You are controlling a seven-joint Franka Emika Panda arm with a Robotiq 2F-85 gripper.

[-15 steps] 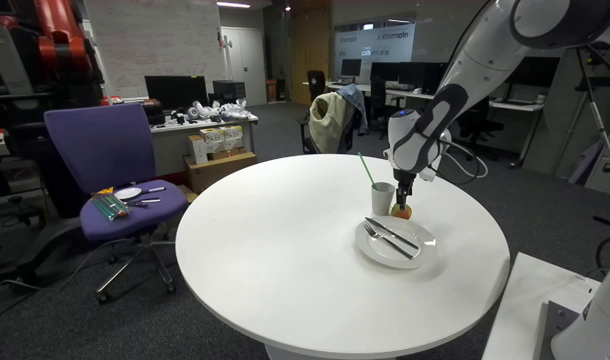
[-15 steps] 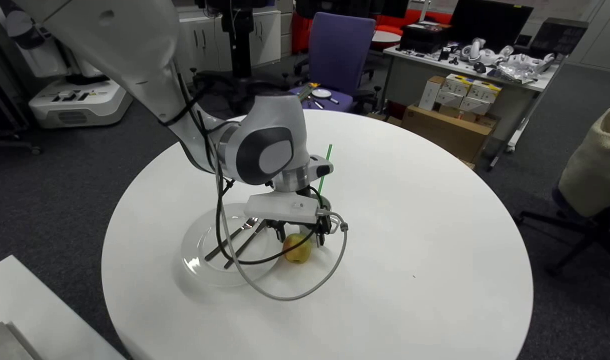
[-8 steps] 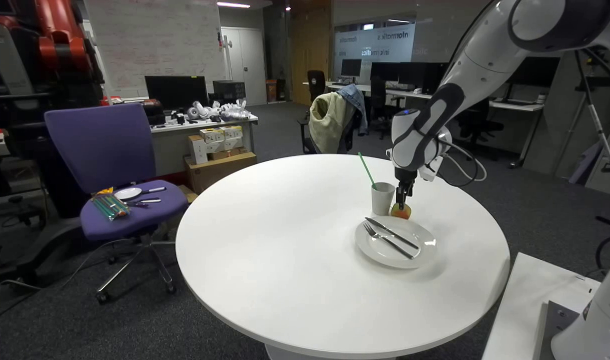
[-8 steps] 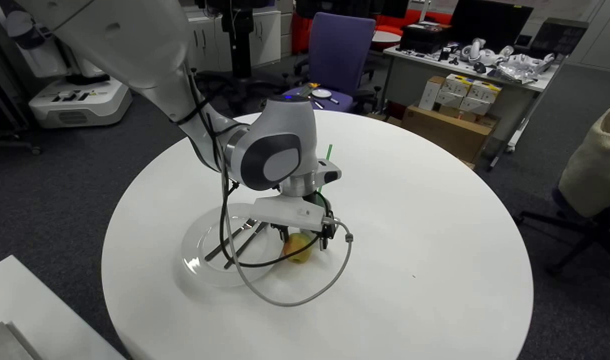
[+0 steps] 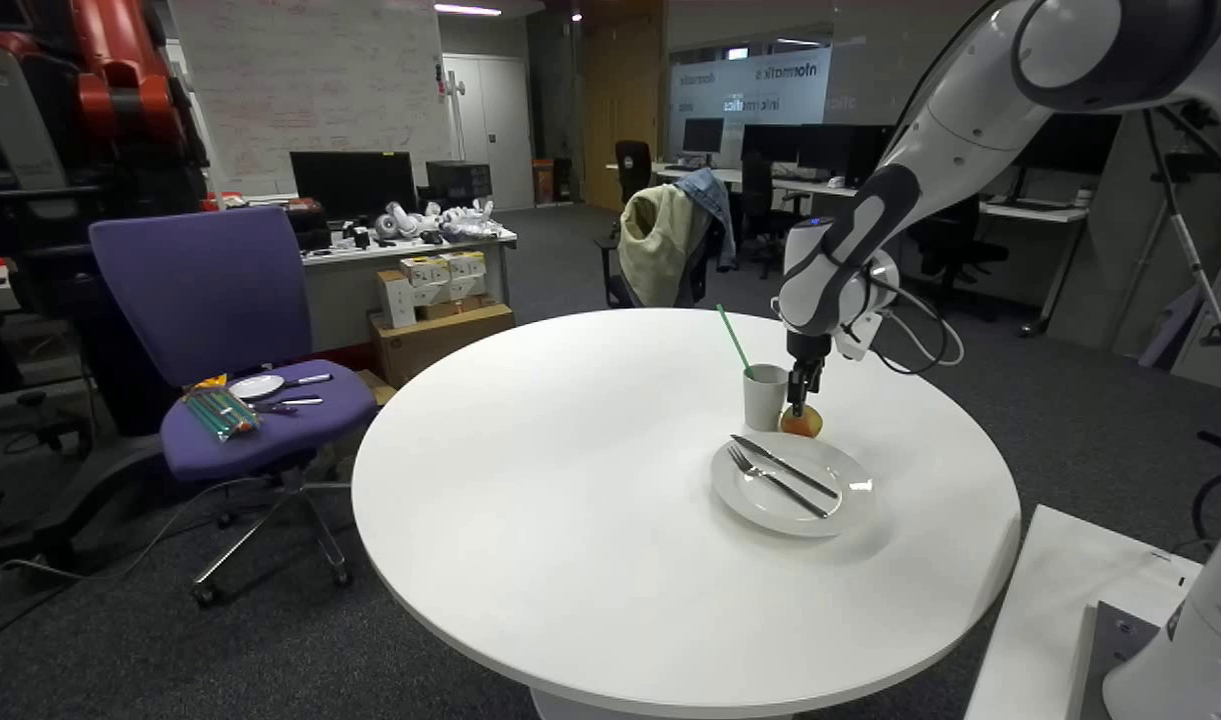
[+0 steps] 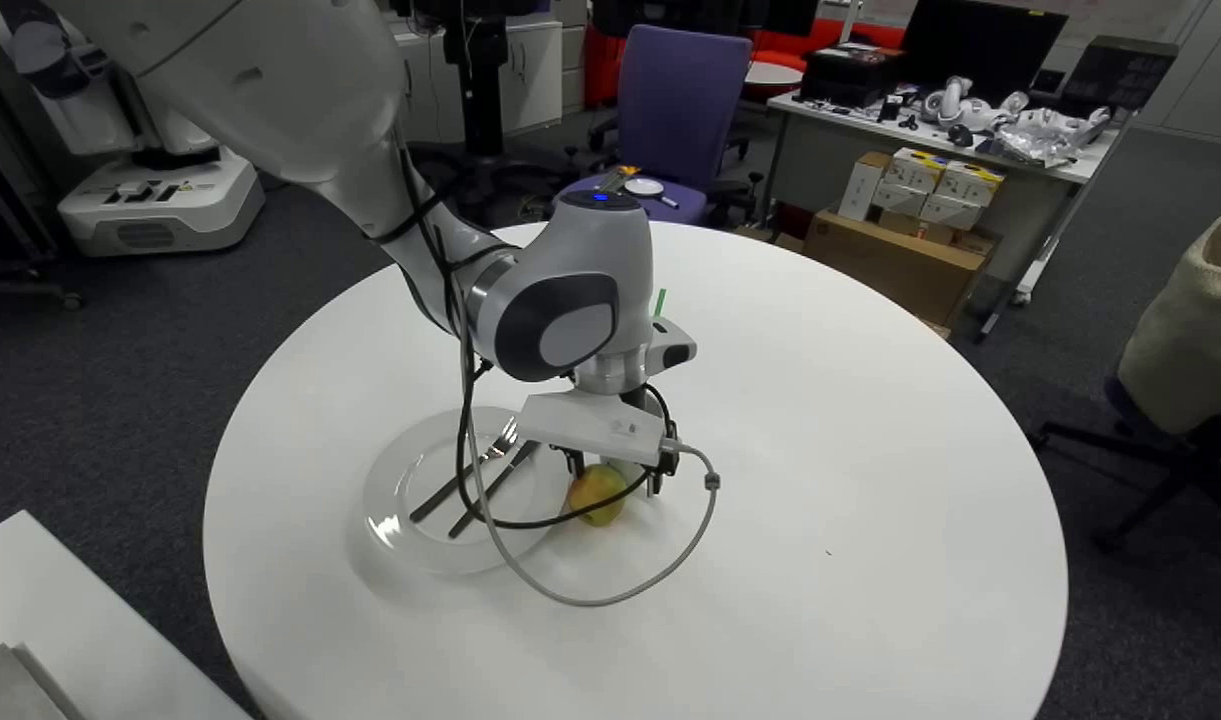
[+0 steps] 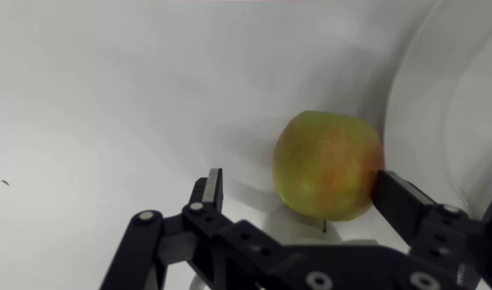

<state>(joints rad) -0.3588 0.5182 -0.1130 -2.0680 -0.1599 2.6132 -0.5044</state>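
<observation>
Parted wide and gripping nothing, the gripper (image 7: 301, 185) frames an apple (image 7: 326, 167) on the table (image 5: 570, 500), close to one finger (image 7: 403, 205). Beside it, a cup (image 5: 765, 402) holds a green straw (image 5: 734, 340), and a plate (image 5: 755, 508) bears a knife (image 5: 785, 466) and fork (image 5: 790, 490). Contact is unclear; in an exterior view the arm (image 6: 610, 250) and gripper hide most of the cup. The plate is glossy, the apple red-blushed.

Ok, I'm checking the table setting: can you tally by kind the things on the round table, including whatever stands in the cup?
Plate: 1
Fork: 1
Knife: 1
Cup: 1
Green straw-like stick: 1
Apple: 1
Total: 6
</observation>
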